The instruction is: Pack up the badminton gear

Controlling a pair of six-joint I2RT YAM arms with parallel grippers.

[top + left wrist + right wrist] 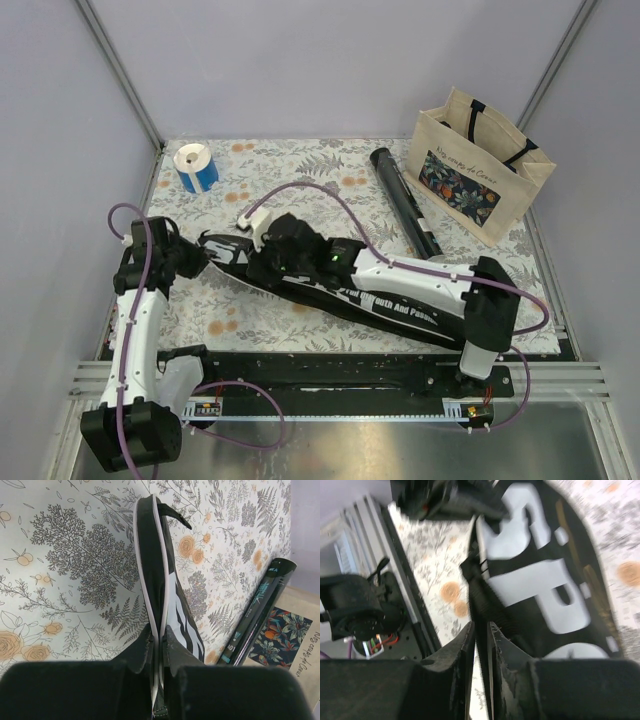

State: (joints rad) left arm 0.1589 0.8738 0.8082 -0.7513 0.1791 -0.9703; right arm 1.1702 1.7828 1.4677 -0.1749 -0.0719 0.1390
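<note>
Since the left gripper [159, 630] is clamped on the SPORT case [395, 308] rim mid-table and the right gripper [481, 627] is nearly closed at its zipper [475, 592] (grip unclear), I'd guess zipping's underway, and next needs a firm pull-tab pinch.

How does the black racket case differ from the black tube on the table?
The racket case is flat and wide with big white lettering; the tube is a slim cylinder with teal print. The case's edge is pinched by the left gripper; the tube lies untouched beside the tote bag. Both are black and lie on the floral table cover.
</note>
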